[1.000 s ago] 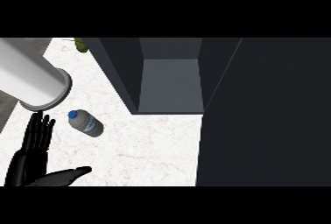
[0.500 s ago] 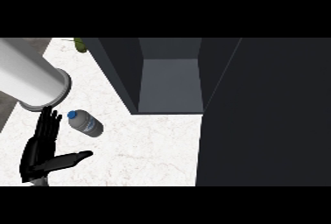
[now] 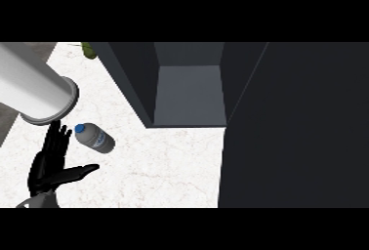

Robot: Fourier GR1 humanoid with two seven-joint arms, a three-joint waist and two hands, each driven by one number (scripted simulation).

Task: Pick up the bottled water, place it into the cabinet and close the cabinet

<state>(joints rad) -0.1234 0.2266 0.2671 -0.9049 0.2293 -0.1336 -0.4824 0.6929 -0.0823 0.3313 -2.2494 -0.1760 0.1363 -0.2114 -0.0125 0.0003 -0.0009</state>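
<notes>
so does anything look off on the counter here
No, the bottled water stands upright on the counter, just right of the open left robot hand. Nothing looks spilled.

- L hand (image 3: 49, 172) at approx. 8 o'clock in head view, coming in from lower edge.
- Seen from above, held flat and relaxed, nothing in it.
- Fingers (image 3: 56, 142) straight, close together, pointing to 12 o'clock.
- Thumb (image 3: 84, 171) spread wide from the fingers, pointing to approx. 2–3 o'clock.
- Grey wrist (image 3: 32, 202) just shows at 6 o'clock of the hand, cut by lower edge.
</notes>
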